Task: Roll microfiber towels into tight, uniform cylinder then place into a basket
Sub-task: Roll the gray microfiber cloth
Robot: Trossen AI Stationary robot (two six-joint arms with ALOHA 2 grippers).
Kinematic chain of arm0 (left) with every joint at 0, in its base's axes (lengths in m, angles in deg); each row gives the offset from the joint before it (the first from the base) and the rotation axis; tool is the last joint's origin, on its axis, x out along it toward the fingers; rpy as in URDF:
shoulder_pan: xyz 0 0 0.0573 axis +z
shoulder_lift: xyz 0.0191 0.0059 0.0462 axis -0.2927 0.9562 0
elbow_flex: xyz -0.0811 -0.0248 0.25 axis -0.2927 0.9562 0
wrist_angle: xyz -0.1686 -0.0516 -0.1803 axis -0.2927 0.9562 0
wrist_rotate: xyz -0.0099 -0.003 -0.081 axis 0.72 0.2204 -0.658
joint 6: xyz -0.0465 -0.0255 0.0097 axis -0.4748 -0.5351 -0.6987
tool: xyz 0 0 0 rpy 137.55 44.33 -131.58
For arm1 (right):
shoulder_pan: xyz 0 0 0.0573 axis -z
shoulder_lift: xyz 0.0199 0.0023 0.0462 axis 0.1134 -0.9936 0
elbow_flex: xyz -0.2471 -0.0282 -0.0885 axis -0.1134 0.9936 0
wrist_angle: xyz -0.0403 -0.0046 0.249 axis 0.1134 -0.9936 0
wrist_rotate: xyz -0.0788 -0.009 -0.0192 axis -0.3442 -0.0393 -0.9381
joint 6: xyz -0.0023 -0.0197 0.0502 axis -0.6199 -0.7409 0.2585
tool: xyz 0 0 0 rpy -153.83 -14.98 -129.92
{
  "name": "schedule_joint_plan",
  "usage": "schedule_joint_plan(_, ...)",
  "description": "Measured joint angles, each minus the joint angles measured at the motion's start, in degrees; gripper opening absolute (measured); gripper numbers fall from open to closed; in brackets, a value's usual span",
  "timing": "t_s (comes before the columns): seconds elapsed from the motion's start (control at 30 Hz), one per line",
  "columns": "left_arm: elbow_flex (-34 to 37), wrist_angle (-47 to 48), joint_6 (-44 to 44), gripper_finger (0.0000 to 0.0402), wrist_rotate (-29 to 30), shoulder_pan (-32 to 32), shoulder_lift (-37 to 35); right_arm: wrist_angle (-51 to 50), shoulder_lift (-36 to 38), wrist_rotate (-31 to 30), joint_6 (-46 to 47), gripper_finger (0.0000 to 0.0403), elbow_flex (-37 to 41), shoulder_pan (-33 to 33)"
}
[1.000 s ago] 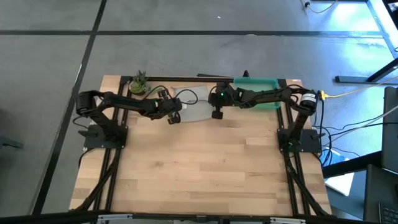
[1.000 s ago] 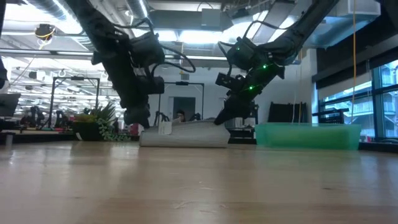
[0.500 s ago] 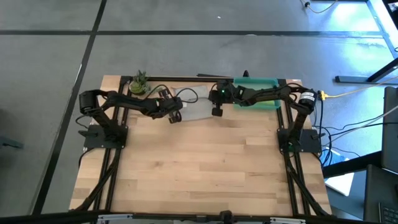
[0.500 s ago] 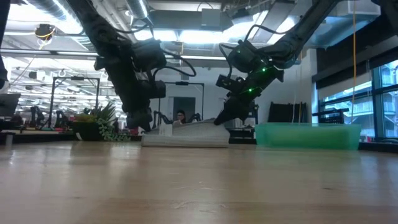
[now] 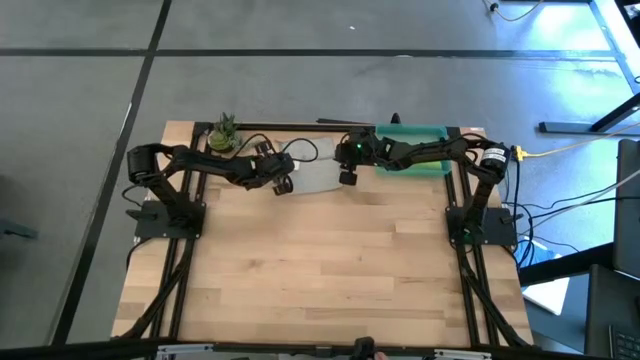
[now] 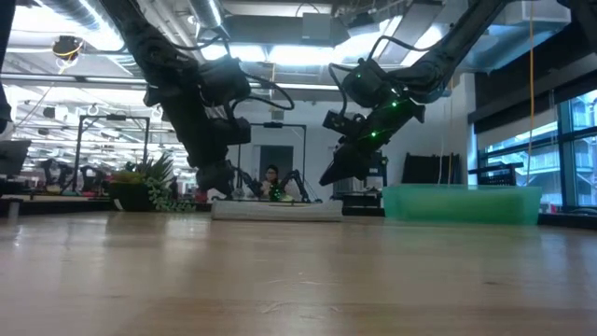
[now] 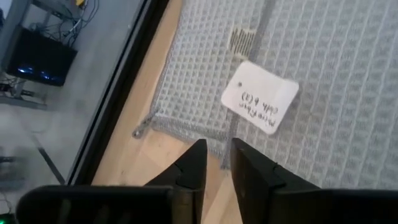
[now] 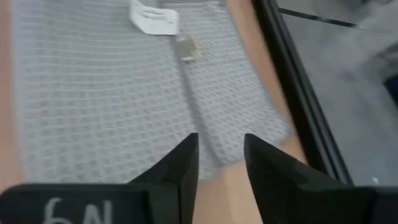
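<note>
Both grippers, left (image 7: 214, 163) and right (image 8: 219, 163), hover narrowly parted over the flat grey towel (image 5: 315, 177); uneven pinches could skew the roll.

Open-plan lab: workbenches (image 6: 56, 191), ceiling ducts (image 6: 280, 28)

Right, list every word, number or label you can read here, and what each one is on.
White tag on the grey towel: handwritten, seen upside down, with what may be "(8)"; the rest is not legible.
Right arm's wrist housing: white handwritten marks, perhaps "6N", uncertain.
No other readable text in any view.
</note>
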Motion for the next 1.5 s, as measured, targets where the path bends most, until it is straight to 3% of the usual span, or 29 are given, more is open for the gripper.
schedule_joint_plan(0.13, 0.0, -0.46, -0.52, 0.007, 0.0, -0.6, -0.91, 0.03, 0.46, -2.26, 0.5, 0.0145, 0.0, -0.27)
schedule_joint_plan(0.23, -0.02, -0.25, -0.48, 0.0069, -1.05, -2.26, -2.12, -1.97, 0.95, 0.95, 1.96, 0.0148, -0.07, -1.21)
schedule_joint_plan(0.4, -0.03, -0.62, -0.3, 0.0065, -18.43, -3.79, -1.1, -8.32, 0.94, 8.88, 4.6, 0.0149, 0.38, -2.74)
schedule_joint_plan(0.47, 0.03, -0.24, -0.31, 0.0065, -22.31, -4.26, 0.07, -7.9, 0.93, 10.49, 6.62, 0.0149, 1.48, -3.41)
schedule_joint_plan(0.8, -0.32, -4.73, -2.72, 0.0065, -22.19, -5.83, 6.44, -6.66, -1.81, 10.01, 7.49, 0.0149, 3.89, -5.63)
schedule_joint_plan(1.03, -0.37, -2.37, -5.13, 0.0065, -27.48, -10.07, 6.51, -8.4, -1.81, 10.47, 7.42, 0.0149, 3.87, -7.93)
schedule_joint_plan(1.33, -0.39, -0.47, -9.8, 0.0065, -28.29, -16.7, 6.4, -13.96, -1.53, 10.58, 9.57, 0.0149, 3.57, -13.0)
schedule_joint_plan(1.5, -0.39, -0.4, -12.78, 0.0065, -28.62, -20.27, 6.4, -15.42, -1.46, 16.87, 13.53, 0.0149, 3.56, -16.31)
